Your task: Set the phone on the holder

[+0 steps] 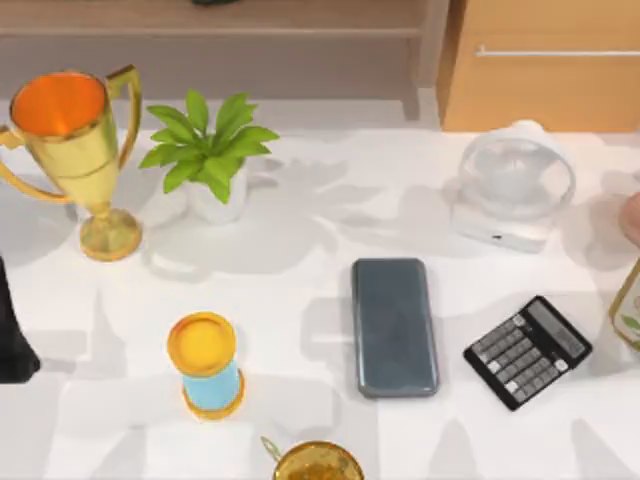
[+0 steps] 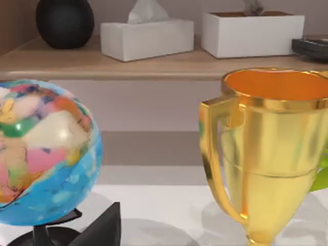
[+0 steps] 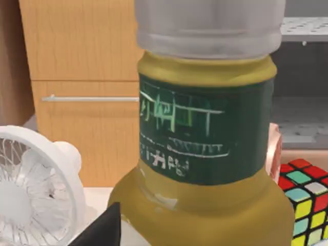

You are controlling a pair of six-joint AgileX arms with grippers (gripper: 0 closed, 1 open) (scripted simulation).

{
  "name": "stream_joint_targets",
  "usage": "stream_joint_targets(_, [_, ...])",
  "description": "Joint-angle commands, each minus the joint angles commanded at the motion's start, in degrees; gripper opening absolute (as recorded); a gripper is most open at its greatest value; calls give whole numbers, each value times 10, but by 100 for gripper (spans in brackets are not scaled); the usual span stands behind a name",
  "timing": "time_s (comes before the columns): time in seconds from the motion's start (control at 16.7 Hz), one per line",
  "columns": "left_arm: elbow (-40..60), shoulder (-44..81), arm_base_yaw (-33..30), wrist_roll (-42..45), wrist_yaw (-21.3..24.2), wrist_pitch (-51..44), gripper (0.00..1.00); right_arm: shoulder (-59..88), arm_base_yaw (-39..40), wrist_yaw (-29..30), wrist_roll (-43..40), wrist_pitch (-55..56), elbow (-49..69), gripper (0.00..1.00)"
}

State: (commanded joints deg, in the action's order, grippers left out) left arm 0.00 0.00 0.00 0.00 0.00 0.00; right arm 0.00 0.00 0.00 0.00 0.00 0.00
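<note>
White tabletop [image 1: 300,290] carries the glossy, round-cornered phone [image 1: 394,326] lying flat, left of the keyed calculator [image 1: 527,351]. Whether either gripper is open, I cannot tell.

I see the phone [image 1: 394,326] lying flat near the table's [image 1: 300,270] middle, the calculator [image 1: 527,351] just to its right, the fan [image 1: 513,190] behind both. The hourglass [image 1: 206,364] stands to the phone's left; trophy [image 1: 75,150] and potted plant [image 1: 208,150] sit at the back left.
</note>
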Motion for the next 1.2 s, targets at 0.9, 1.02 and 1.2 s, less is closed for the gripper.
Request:
stream_joint_targets(0.9, [0, 0, 0, 0, 0, 0, 100, 336, 149, -3, 162, -209, 404, 100])
stream_joint_targets(1.02, [0, 0, 0, 0, 0, 0, 100, 440, 187, -5, 198, -265, 490, 100])
stream_joint_targets(1.2, [0, 0, 0, 0, 0, 0, 100, 615, 241, -4, 253, -355, 610, 100])
